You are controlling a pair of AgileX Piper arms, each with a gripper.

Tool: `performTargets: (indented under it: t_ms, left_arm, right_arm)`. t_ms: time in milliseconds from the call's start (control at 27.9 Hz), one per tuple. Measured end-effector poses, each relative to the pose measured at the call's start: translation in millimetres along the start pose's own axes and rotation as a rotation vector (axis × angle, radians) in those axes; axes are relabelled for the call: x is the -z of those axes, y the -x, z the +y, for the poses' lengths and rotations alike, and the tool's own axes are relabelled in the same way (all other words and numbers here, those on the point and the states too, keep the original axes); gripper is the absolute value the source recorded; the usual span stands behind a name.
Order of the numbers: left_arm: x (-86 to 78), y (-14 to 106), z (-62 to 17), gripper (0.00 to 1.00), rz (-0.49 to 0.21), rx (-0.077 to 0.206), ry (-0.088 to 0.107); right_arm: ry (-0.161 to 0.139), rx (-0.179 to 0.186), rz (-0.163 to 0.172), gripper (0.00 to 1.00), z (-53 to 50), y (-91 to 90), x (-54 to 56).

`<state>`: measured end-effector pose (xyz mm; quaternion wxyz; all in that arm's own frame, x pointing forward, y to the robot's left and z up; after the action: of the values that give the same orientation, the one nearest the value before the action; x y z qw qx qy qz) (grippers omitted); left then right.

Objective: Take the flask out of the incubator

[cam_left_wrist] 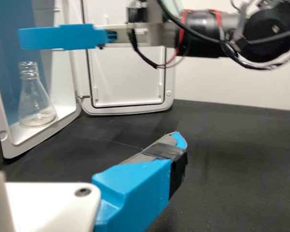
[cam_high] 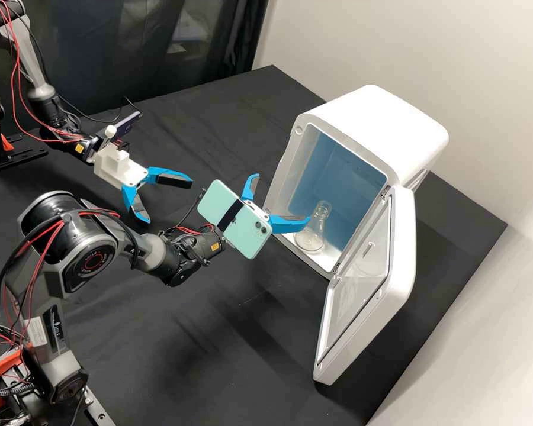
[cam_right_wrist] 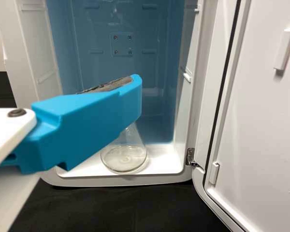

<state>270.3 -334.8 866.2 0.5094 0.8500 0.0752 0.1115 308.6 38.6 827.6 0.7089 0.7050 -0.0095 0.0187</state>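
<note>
The flask (cam_high: pixel 317 228) is seen standing upright on the floor of the open incubator (cam_high: pixel 373 118), near the front edge and untouched; the door (cam_high: pixel 367 278) is swung wide, at about 5 o'clock of the opening in the high view. The right tool (cam_high: pixel 282 198) is held released with its jaws spread, just outside the opening at about 9 o'clock of the flask, and nothing is gripped by it; the left tool (cam_high: pixel 166 201) is likewise released and is held above the worktop (cam_high: pixel 219 355), apart at about 9 o'clock of the right one. Several faults may be foreseen: if the spread fingers (cam_right_wrist: pixel 82 123) are carried in off line, the white frame (cam_right_wrist: pixel 26 58) could be struck and the incubator shoved along the worktop; a finger brought against the glass before closure could tip the flask or slide it toward the back wall (cam_right_wrist: pixel 121 48); the smooth, sloped body could be squeezed out of a low grip, so a hold at the neck is judged safer; on withdrawal the base could be caught on the front lip (cam_right_wrist: pixel 135 180), or the door knocked.
</note>
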Motion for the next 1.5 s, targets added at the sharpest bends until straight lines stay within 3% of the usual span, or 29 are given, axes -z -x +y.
performTargets:
  t_ms: [179,429,787,1073,1288,1503]
  left_arm:
    - [8.5,6.9,6.9,1.00,0.021,-0.022,0.016]
    - [8.2,9.7,17.0,1.00,0.005,-0.080,0.006]
    - [7.2,11.7,18.0,1.00,0.002,-0.086,0.006]
    - [6.2,12.4,16.6,1.00,-0.001,-0.081,0.006]
    - [4.1,12.8,15.0,1.00,-0.009,-0.074,0.005]
    - [1.6,14.7,15.6,1.00,-0.016,-0.076,0.004]
  right_arm:
    - [0.000,0.000,0.000,1.00,0.0,0.0,0.0]
    - [0.000,0.000,0.000,1.00,0.0,0.0,0.0]
    - [0.000,-0.004,0.001,1.00,-5.2,-2.9,-5.4]
    - [0.002,0.037,-0.048,1.00,-22.7,-14.2,-20.4]
    - [0.012,0.035,-0.060,1.00,-28.0,-29.7,-26.3]
    - [0.026,0.039,-0.103,1.00,-34.5,-43.3,-32.3]
